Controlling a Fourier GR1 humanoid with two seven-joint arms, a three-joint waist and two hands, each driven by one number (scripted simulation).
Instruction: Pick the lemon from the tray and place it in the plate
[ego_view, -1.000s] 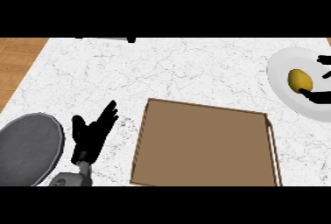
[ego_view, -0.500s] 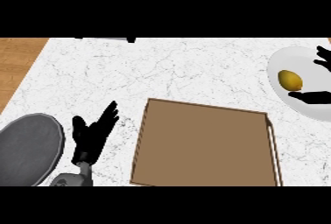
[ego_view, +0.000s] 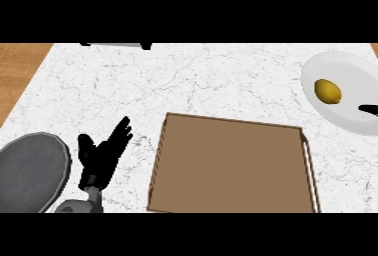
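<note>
A yellow lemon lies on the white plate at the right edge of the counter. Nothing touches it. Only a black fingertip of my right hand shows at the right edge, over the plate and a little below the lemon. The brown tray sits in the middle with nothing in it. My left hand rests open to the left of the tray, fingers straight and pointing up.
A grey round pan or lid lies at the lower left, beside my left forearm. A wooden strip runs along the counter's left side. A dark object sits at the top edge.
My right hand has let go of the lemon and drawn back off the right edge. The lemon stays on the plate. The left hand has not moved.
</note>
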